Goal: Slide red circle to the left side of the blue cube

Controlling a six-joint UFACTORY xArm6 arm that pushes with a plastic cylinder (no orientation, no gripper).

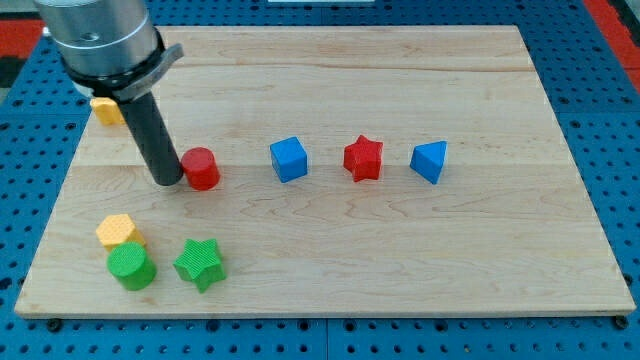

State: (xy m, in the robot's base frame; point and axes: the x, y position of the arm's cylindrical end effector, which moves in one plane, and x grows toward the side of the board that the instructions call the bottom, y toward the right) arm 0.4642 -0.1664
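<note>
Counting two reds, two blues, two greens

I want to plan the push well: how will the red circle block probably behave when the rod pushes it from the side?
The red circle looks squat with a flat top, so it should slide on the smooth wooden board rather than tip. Its round wall may let it slip sideways off my tip, which sits right at its left. It looks small and probably light.
</note>
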